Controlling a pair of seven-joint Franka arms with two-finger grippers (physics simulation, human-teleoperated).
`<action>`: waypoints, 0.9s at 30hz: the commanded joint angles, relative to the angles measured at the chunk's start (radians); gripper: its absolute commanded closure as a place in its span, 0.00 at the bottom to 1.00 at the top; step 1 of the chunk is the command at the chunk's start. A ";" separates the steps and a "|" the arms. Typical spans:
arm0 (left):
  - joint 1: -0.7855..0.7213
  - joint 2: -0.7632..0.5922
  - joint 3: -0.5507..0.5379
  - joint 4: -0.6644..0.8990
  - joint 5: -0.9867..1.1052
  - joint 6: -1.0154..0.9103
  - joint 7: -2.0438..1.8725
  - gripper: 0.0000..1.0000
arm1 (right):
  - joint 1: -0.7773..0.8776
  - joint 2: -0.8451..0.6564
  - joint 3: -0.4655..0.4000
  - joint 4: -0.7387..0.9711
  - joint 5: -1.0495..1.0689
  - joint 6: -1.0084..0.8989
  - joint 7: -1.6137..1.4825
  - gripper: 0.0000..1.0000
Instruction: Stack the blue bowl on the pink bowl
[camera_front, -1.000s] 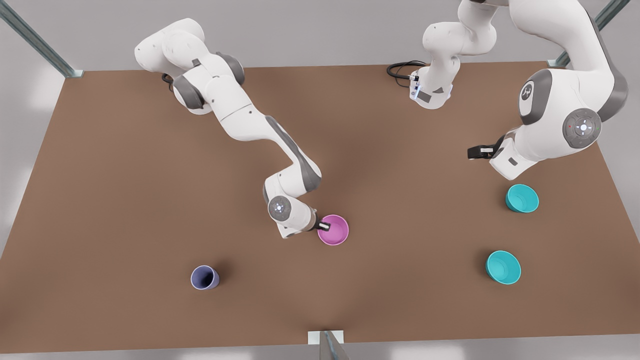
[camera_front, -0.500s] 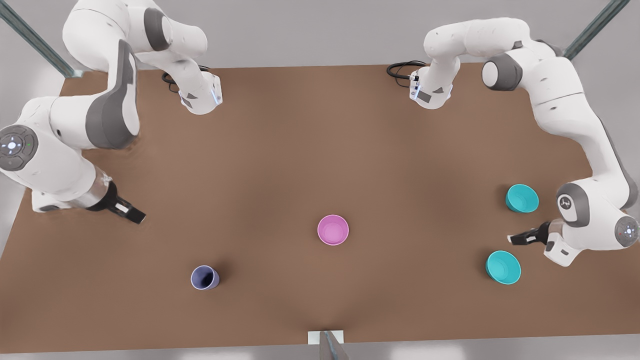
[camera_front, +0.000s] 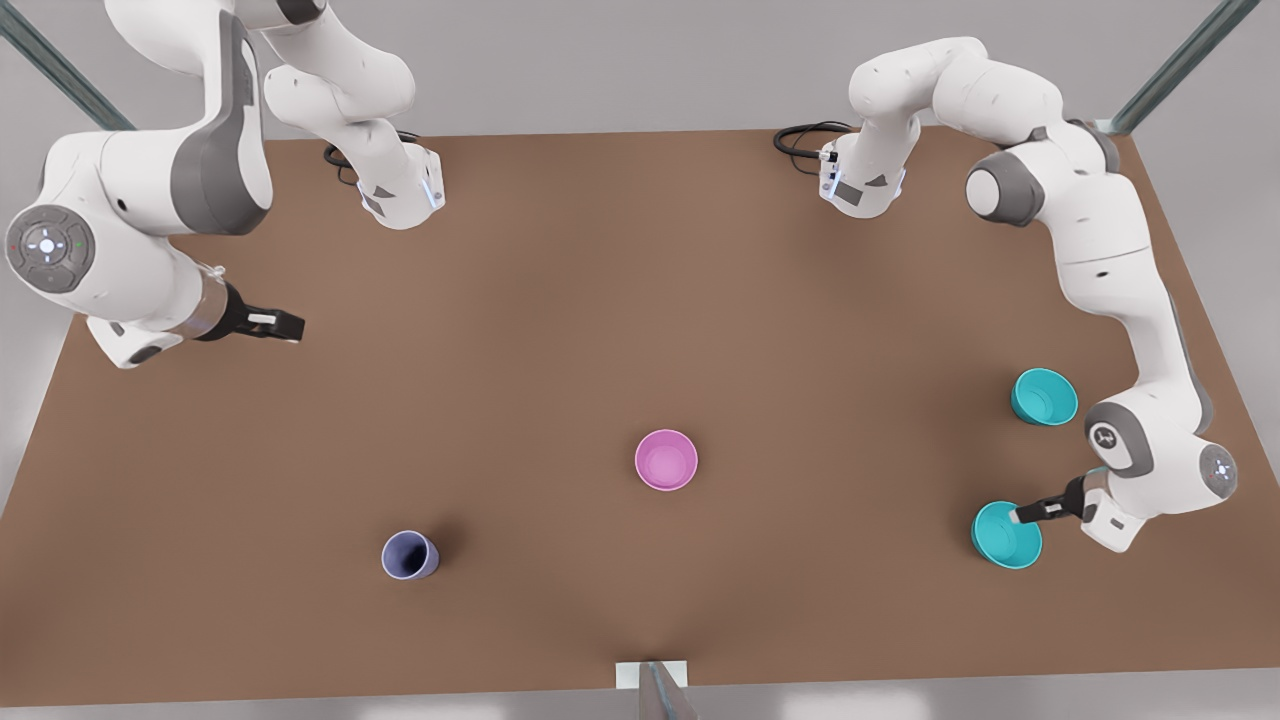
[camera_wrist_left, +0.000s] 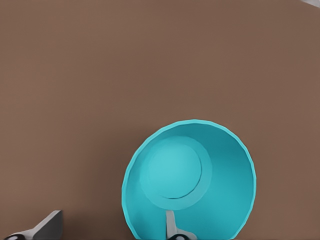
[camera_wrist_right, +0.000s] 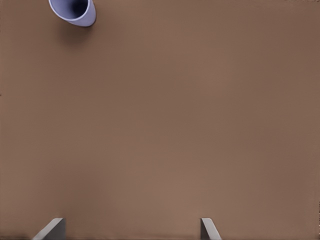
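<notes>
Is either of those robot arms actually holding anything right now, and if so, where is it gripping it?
Nothing is held yet. The left end effector is open, its fingers straddling the blue bowl's rim, one inside, one outside. The right end effector waits open over bare table.

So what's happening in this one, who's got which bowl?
Nobody holds a bowl yet. The left end effector is open at the nearer blue bowl, one finger inside the rim and the other outside, on the front view's right. The pink bowl sits mid-table, not stacked. The right end effector waits open over bare table on the front view's left. A second blue bowl and a lavender-blue cup stand apart.
</notes>
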 joint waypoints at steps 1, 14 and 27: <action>0.000 0.007 0.000 -0.004 -0.013 0.054 0.136 0.00 | 0.001 -0.001 0.001 0.000 -0.001 -0.010 -0.214 0.00; -0.020 -0.026 0.000 -0.056 -0.076 0.049 0.064 0.79 | 0.009 -0.001 0.002 -0.010 -0.001 -0.025 -0.163 0.00; -0.659 -0.243 -0.006 -0.165 -0.068 -0.276 -1.061 0.79 | 0.019 0.013 0.002 -0.009 -0.001 -0.024 -0.143 0.00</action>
